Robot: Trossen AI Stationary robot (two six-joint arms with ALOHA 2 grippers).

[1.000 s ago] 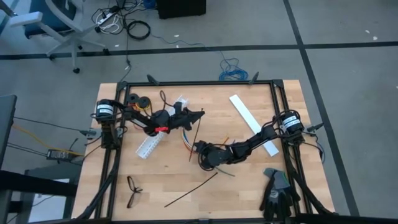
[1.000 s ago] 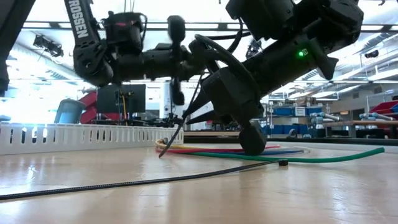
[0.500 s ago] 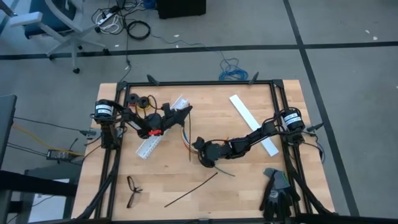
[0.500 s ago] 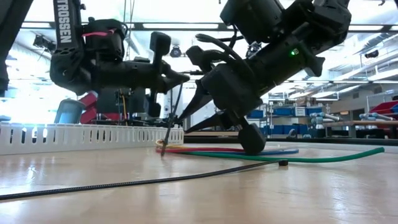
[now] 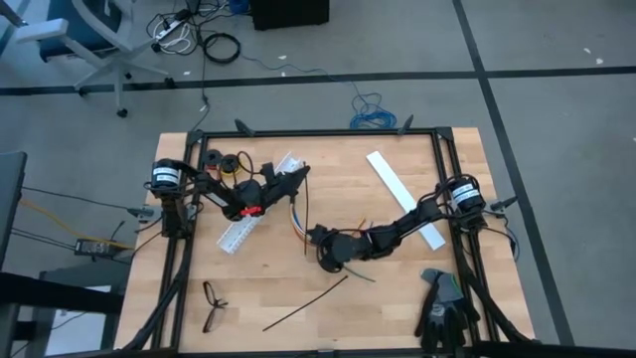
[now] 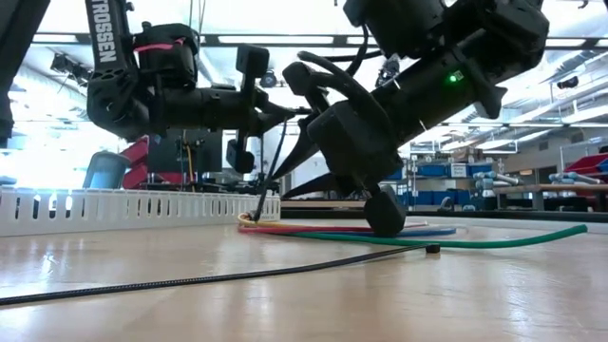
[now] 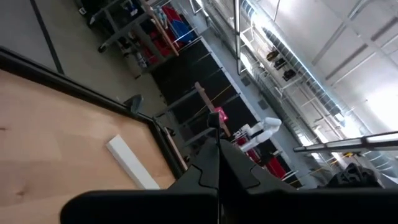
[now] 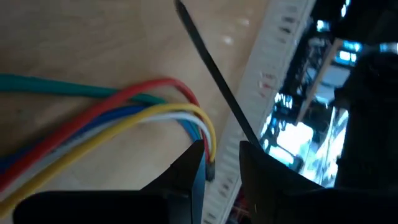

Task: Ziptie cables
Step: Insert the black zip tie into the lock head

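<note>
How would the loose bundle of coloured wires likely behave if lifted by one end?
The cables lie in soft curves with splayed tips, so they would probably droop and fan apart. They look thin, so likely light. A dark band binds them at one end, but some strands may slip free of the right end effector near their tips.

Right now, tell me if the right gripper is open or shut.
Open: the right gripper shows a gap between its dark fingers, holding nothing, just above the coloured cables.

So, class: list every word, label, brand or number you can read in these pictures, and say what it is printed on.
"TROSSEN": white letters on the dark upper link of a robot arm in the low view.
Round labels on the two arm bases in the high view: too small to read.
Nothing else legible.
</note>
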